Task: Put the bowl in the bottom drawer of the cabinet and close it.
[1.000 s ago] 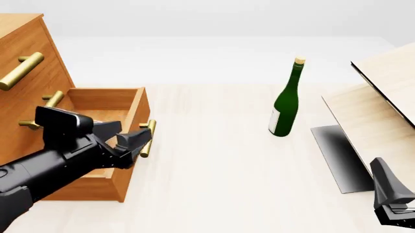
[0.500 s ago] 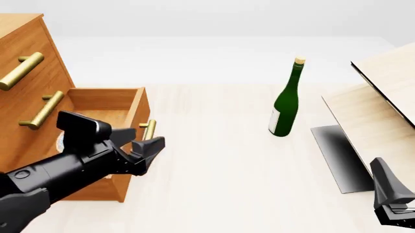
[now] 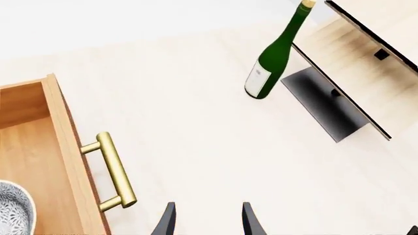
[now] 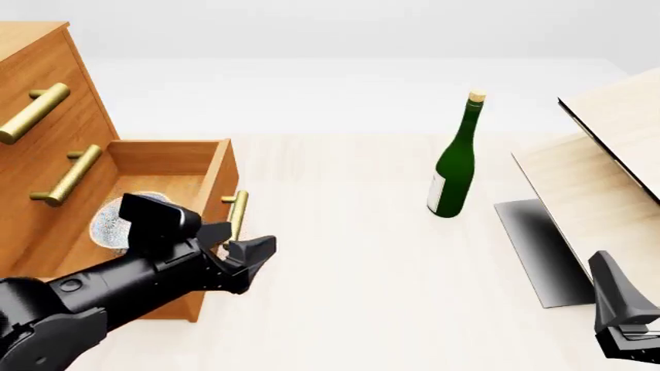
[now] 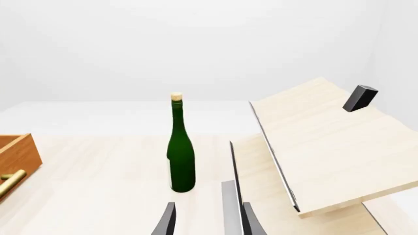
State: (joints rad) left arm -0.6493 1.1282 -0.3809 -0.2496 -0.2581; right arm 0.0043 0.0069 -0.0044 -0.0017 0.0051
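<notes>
The bowl point(image 4: 122, 222) already sat inside the bottom drawer point(image 4: 175, 174), which stood pulled out from the cabinet point(image 4: 46, 116), so what remained was the closing push. The left pincer point(image 4: 239, 246) hung released and empty just outside the drawer front, on the side away from the cabinet, its two fingers spread with nothing between them. The brass handle point(image 4: 236, 217) lay between the pincer and the bowl, just beside the pincer. In the left wrist view the handle point(image 3: 114, 170) ran as a long bar parallel to the drawer front, with a sliver of the bowl point(image 3: 13, 208) showing beyond it inside the wooden box. The drawer would slide back toward the cabinet, square to the handle's length, and the pincer looked placed on the right side to press that way.

The right pincer point(image 5: 202, 218) rested well apart from the drawer, past the green bottle point(image 4: 454, 162), its fingers parted and holding nothing. The left arm was plainly the nearer one, and the push seemed to be its job
</notes>
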